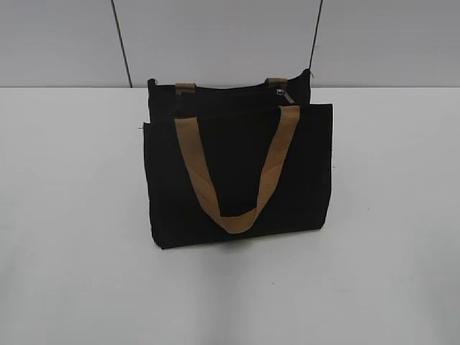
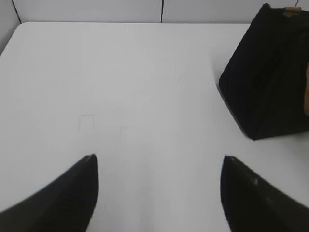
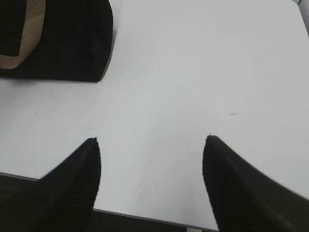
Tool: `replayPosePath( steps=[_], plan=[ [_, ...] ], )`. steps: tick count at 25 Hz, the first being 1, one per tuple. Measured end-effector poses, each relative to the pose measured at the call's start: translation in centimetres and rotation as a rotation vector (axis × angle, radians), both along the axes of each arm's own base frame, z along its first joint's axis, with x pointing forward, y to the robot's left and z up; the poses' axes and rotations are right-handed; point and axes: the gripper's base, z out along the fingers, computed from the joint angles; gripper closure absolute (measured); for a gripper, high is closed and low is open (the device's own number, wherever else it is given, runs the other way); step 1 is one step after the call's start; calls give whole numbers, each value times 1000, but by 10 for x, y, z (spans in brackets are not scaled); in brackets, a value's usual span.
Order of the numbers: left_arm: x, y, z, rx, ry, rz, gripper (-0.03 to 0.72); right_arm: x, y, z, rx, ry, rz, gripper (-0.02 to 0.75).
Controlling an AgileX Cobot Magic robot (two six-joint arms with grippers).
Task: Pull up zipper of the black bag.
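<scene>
The black bag (image 1: 237, 169) stands upright in the middle of the white table, a tan handle (image 1: 237, 172) hanging down its front. The zipper runs along its top edge, with the small grey pull tab (image 1: 281, 92) near the right end. The bag also shows at the right edge of the left wrist view (image 2: 270, 77) and at the top left of the right wrist view (image 3: 58, 38). My left gripper (image 2: 159, 159) is open and empty above bare table, left of the bag. My right gripper (image 3: 150, 140) is open and empty near the table's front edge, right of the bag. Neither gripper shows in the exterior view.
The white table (image 1: 72, 215) spreads all round the bag. A grey panelled wall (image 1: 215, 36) stands behind it. The table's front edge (image 3: 145, 215) shows in the right wrist view, just under the right gripper.
</scene>
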Motion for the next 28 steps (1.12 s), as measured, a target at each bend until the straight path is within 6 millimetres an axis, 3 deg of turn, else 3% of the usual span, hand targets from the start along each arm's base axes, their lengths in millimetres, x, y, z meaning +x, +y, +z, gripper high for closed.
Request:
replayPosePath(
  steps=[28],
  plan=[
    [-1, -8, 1, -75, 0, -14, 95, -1, 0, 0, -1, -1, 30, 225]
  ],
)
